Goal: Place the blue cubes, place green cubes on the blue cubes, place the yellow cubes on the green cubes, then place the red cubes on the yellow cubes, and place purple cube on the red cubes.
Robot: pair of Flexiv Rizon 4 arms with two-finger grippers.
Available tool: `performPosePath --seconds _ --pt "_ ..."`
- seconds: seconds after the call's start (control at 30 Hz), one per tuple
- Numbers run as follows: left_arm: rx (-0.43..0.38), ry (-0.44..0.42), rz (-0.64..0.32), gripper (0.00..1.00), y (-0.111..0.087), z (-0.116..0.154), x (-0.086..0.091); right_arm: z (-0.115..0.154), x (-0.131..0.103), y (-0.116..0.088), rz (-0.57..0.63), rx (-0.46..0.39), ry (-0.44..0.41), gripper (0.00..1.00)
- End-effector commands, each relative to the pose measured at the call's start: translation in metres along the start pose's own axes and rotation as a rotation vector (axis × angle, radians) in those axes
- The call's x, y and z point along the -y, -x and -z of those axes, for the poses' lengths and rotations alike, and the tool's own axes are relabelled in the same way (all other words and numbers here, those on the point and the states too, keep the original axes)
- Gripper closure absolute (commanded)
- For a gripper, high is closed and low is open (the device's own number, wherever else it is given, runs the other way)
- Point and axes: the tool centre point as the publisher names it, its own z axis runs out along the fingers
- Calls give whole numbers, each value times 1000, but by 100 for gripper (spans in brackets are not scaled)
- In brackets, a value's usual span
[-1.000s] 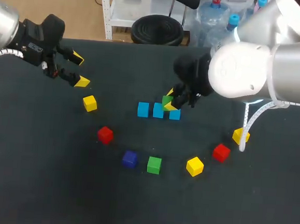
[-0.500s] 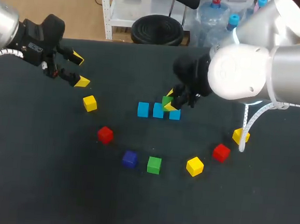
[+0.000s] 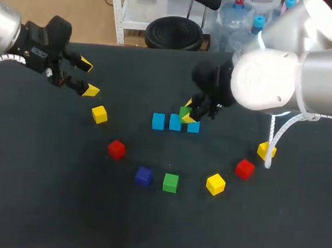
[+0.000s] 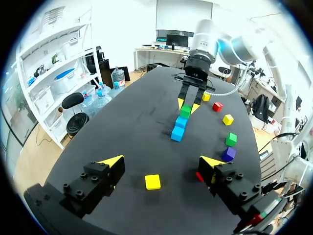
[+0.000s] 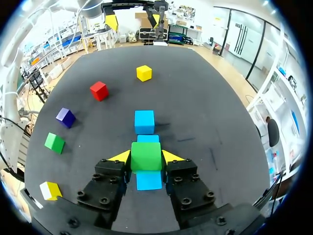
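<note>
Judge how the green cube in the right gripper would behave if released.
Probably stiff: the green cube shows square edges in the right gripper. Flat faces suggest no rolling. It might tip, hanging over a seam between blue cubes.

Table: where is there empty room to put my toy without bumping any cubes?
The near strip of the table, this side of the purple cube and loose green cube, is bare. So is the far middle, between the left end effector and the blue cubes. Crowded: around the blue cubes, where the right end effector holds a green cube.
</note>
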Motion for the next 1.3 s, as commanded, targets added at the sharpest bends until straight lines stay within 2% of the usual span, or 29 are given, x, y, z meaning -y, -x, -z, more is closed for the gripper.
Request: performPosePath --seconds 0.03,0.67,0.97,1.13,1.3 --pt "7 1 -3 0 -2 0 0 -2 2 0 -2 1 4 100" --pt "7 1 -3 0 -2 0 0 -4 2 1 -4 3 11 95" --pt "7 1 -3 0 -2 0 0 -4 2 0 -4 4 13 82" --pt "7 1 -3 0 -2 0 0 -4 3 0 -8 5 12 80" --pt "7 1 -3 0 -2 0 0 -4 3 0 -10 5 12 71"
